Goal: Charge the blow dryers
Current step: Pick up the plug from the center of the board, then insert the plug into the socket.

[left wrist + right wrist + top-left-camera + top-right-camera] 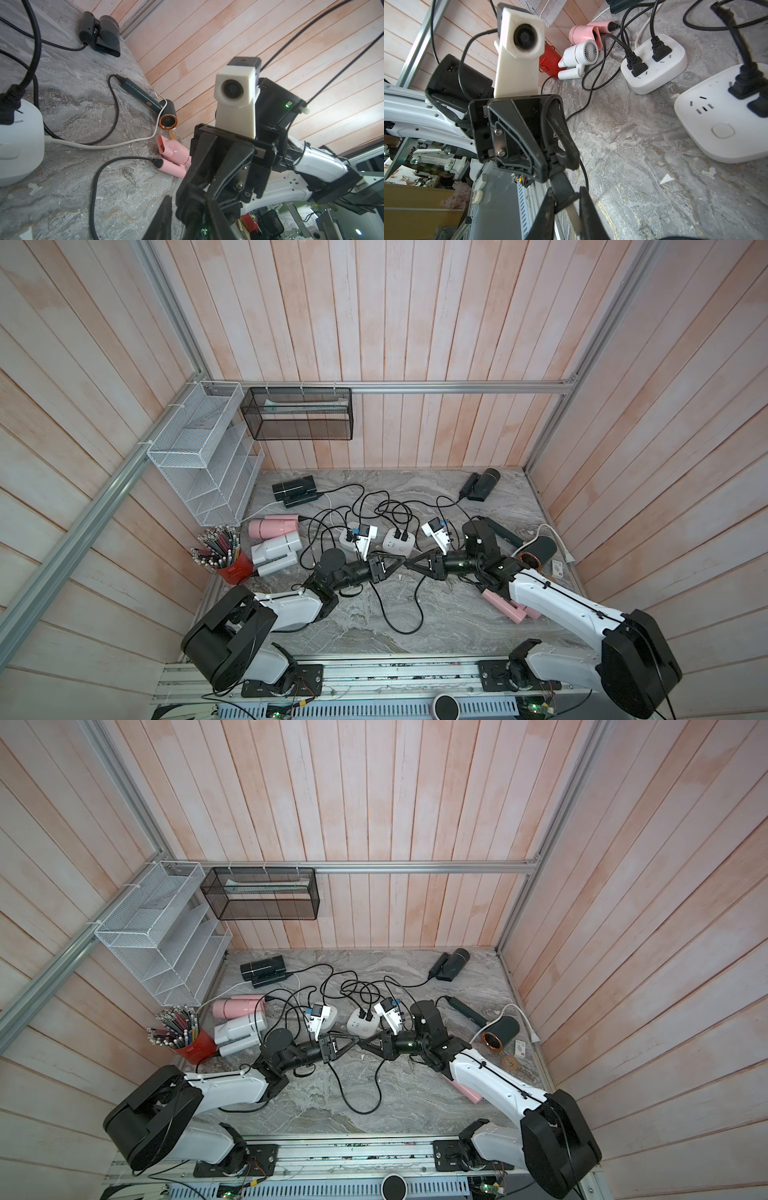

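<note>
A black plug (563, 193) is clamped between the fingers of the right gripper (566, 209), with its flat metal prong (574, 220) left bare. The left gripper (556, 168) is met tip to tip at the plug's back end. Whether its fingers are pinched there cannot be told, because they are overlapped by the cord (545, 116). In both top views the meeting point is merged into one dark knot, and the cord cannot be traced to any dryer.

Just beyond the fingertips a white power strip (395, 548) is set, with black plugs seated in it. A second power strip (347, 539), towards the left gripper's side, is partly hidden by the wrist camera (365, 537).

Behind the right gripper a pink blow dryer (172, 151) is half covered by the forearm (552, 597). Further out on that side a dark dryer (540, 549) with a copper nozzle and a folded black dryer (482, 483) are laid.

Out from the left gripper a second pink dryer (272, 526) and a pale grey dryer (276, 549) are laid side by side, with a glossy black dryer (295, 489) beyond them.

Beside these, a red cup (239, 572) is packed with pencils (218, 545). On the walls a white wire rack (199, 456) and a black mesh basket (299, 431) are hung. A pale flat item (307, 404) is seen in the basket, but it cannot be identified through the mesh.
</note>
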Tool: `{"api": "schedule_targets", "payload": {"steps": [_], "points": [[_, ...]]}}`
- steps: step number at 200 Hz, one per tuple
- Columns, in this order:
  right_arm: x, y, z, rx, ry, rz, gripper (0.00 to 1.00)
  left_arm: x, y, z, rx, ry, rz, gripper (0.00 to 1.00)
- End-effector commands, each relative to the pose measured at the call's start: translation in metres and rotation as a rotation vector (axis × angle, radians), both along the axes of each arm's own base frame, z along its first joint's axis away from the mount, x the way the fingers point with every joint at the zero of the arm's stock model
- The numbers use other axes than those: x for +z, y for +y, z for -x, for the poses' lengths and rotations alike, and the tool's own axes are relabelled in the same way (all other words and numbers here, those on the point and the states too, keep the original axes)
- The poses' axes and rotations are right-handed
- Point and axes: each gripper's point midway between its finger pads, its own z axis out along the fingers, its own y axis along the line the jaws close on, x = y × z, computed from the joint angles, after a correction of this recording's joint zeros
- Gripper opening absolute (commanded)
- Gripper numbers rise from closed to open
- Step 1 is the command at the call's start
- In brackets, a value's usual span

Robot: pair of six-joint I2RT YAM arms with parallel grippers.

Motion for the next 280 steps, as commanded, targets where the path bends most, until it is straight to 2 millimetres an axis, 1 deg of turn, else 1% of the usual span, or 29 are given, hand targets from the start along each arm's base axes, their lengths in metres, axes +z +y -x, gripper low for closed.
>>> {"api": "schedule_targets", "payload": {"steps": [1,25,50,62,79,87,90,93,108,147,167,186,195,215,231,249,280], "points": [[0.0,0.0,0.004,0.024,0.002,-0.024,0.14,0.004,0.001,0.004,-0.02,-0.023,0.017,0.26],[0.0,0.0,0.002,0.019,0.003,-0.025,0.14,0.004,0.0,0.005,-0.031,-0.024,0.016,0.21],[0.0,0.0,-0.001,0.007,0.007,-0.022,0.16,0.003,0.0,0.006,-0.033,-0.023,0.011,0.18],[0.0,0.0,-0.003,0.001,0.009,-0.022,0.23,0.002,0.0,0.006,-0.031,-0.023,0.005,0.15],[0.004,0.0,-0.004,-0.009,0.004,-0.029,0.3,-0.001,0.002,0.003,-0.015,-0.022,-0.015,0.12],[0.005,-0.001,-0.006,-0.019,0.002,-0.029,0.35,-0.003,0.002,0.001,-0.005,-0.019,-0.034,0.12],[0.005,-0.001,-0.006,-0.022,0.002,-0.029,0.39,-0.004,0.003,0.0,0.001,-0.019,-0.043,0.12],[0.006,-0.001,-0.006,-0.025,-0.001,-0.03,0.41,-0.005,0.003,-0.001,0.006,-0.017,-0.052,0.12],[0.008,-0.004,-0.009,-0.056,-0.009,-0.028,0.49,-0.01,0.006,-0.009,0.046,-0.025,-0.106,0.12],[0.007,-0.022,-0.029,-0.222,-0.055,0.051,0.6,-0.03,0.016,-0.033,0.153,-0.037,-0.317,0.12],[0.006,-0.035,-0.037,-0.308,-0.09,0.094,0.64,-0.035,0.022,-0.05,0.224,-0.078,-0.431,0.12],[0.004,-0.044,-0.039,-0.356,-0.113,0.117,0.71,-0.039,0.03,-0.069,0.292,-0.115,-0.543,0.12],[0.004,-0.046,-0.039,-0.369,-0.122,0.119,0.75,-0.041,0.033,-0.077,0.325,-0.125,-0.588,0.12],[-0.001,-0.052,-0.039,-0.391,-0.128,0.144,0.89,-0.044,0.037,-0.091,0.369,-0.156,-0.665,0.12],[-0.004,-0.056,-0.039,-0.406,-0.134,0.161,1.0,-0.05,0.035,-0.1,0.384,-0.175,-0.728,0.12],[-0.007,-0.058,-0.038,-0.41,-0.139,0.171,0.99,-0.053,0.027,-0.106,0.381,-0.201,-0.773,0.12],[-0.01,-0.058,-0.037,-0.403,-0.145,0.171,0.99,-0.07,0.015,-0.115,0.374,-0.224,-0.859,0.12]]}}
